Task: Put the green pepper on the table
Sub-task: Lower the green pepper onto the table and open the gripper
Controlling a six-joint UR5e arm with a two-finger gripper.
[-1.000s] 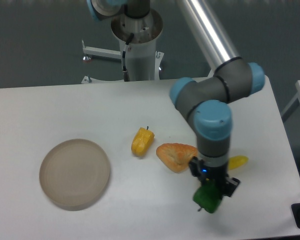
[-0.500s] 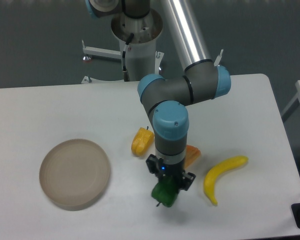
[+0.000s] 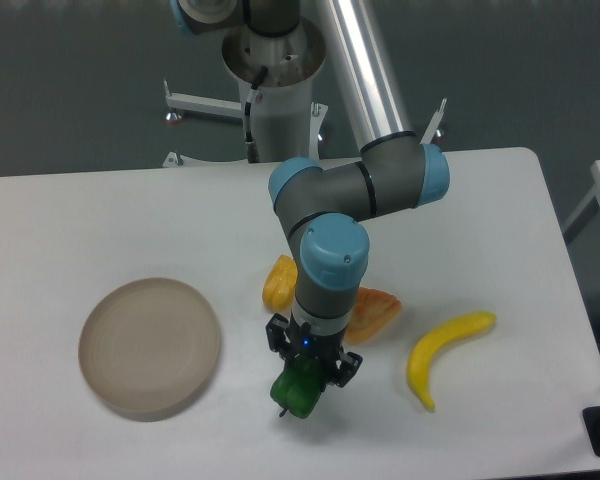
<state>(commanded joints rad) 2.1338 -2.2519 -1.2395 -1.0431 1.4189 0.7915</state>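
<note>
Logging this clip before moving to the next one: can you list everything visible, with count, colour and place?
small glossy dark-green bell pepper: one, dark green, held in the end effector over the table's front middle.
yellow-orange pepper: one, yellow-orange, mid-table, partly behind the arm.
orange wedge-shaped piece: one, orange, right of the arm's wrist; what it is, unclear.
yellow banana: one, yellow, front right.
round beige plate: one, beige, front left.
large white tabletop: one, white, under everything.
end effector: one, black, shut on the green pepper.
</note>
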